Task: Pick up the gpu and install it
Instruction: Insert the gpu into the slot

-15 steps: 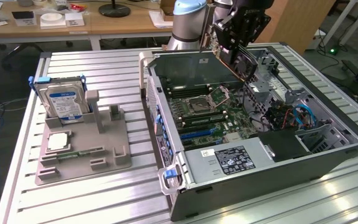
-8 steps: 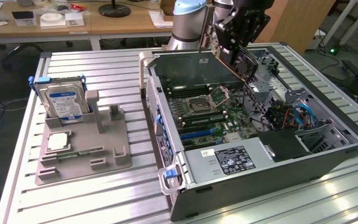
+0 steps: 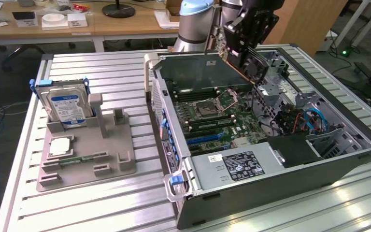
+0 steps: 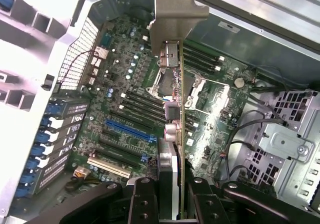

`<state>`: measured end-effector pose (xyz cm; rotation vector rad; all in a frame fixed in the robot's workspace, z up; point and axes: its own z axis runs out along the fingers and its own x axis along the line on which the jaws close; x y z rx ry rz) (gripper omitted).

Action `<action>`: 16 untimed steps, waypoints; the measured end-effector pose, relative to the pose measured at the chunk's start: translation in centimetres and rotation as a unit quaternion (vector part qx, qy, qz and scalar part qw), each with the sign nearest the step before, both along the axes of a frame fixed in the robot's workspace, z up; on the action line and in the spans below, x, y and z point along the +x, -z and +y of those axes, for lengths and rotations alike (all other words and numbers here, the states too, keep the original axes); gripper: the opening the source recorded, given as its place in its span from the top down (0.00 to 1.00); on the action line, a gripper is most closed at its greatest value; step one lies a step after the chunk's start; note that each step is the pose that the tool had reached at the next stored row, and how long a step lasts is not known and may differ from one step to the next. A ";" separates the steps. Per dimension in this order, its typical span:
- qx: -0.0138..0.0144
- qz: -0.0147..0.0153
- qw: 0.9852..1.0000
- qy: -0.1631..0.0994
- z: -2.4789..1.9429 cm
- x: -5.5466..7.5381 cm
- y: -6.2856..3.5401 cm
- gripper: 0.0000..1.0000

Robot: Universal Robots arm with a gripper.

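- exterior view: the gripper hangs over the open computer case, partly closed and clamped on the gpu, which is in the air above the far end of the case and touches nothing below.
- the card looks tilted here, its lower edge running slantwise over the motherboard; for a clean seating the robot would do well to square that edge with the board before it goes any lower.
- the hard drive stands in the grey holder on the exterior view's left, well apart from the work and no obstacle.
- wrist view: the gripper has its two fingers pressed on either face of the gpu, which is seen edge-on, with its pale bracket at the far end.
- the blue slot lies off to one side of the card's edge, not beneath it, so the judgement is that the card is not yet lined up with a slot.
- good practice here: bring the edge parallel to and directly above the slot, point the bracket at the case's rear opening, and keep it clear of the loose cables and the cpu socket.
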<state>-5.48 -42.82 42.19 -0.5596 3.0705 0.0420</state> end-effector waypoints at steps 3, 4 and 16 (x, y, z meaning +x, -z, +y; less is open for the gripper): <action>0.000 0.000 1.000 -0.019 -0.03 0.0 0.01 0.72; 0.000 0.000 1.000 -0.023 -0.03 0.0 0.00 0.72; 0.000 0.000 0.997 -0.074 -0.06 0.0 0.00 0.72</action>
